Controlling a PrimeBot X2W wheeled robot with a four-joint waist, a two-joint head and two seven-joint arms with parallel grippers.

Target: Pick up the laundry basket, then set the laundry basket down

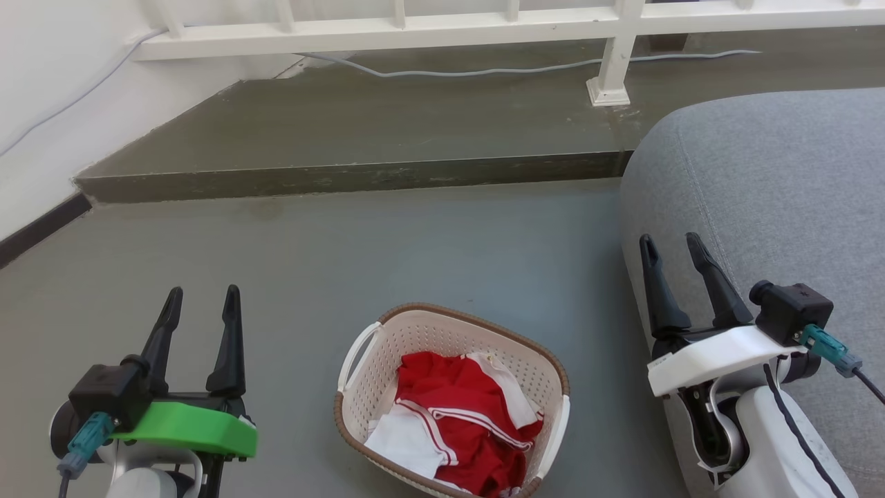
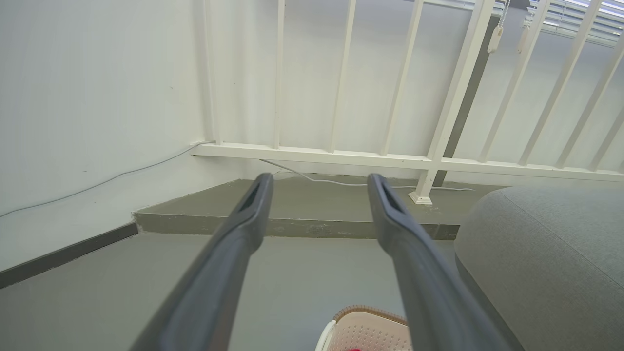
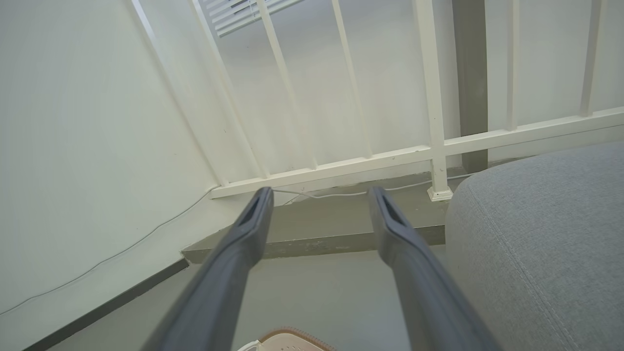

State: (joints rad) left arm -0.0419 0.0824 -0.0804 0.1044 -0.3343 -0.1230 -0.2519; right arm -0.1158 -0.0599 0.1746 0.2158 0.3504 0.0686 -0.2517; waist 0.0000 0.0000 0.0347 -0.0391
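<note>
The laundry basket (image 1: 387,349), cream-white and perforated with a brown rim, stands on the grey floor low in the head view, red-and-white clothes (image 1: 460,415) inside it. Its white side handles face left and right. My left gripper (image 1: 202,302) hangs open to the basket's left, holding nothing. My right gripper (image 1: 671,247) is open to the basket's right, beside the grey sofa. The basket's far rim (image 2: 370,312) peeks in at the bottom of the left wrist view between the open gripper's (image 2: 319,183) fingers. Its rim (image 3: 292,335) also shows under the open right gripper (image 3: 319,195).
A grey sofa (image 1: 767,207) fills the right side, close to my right arm. A raised floor step (image 1: 346,176) crosses ahead, with a white railing (image 1: 615,52) and a cable (image 1: 484,69) beyond. A white wall (image 1: 41,104) runs along the left.
</note>
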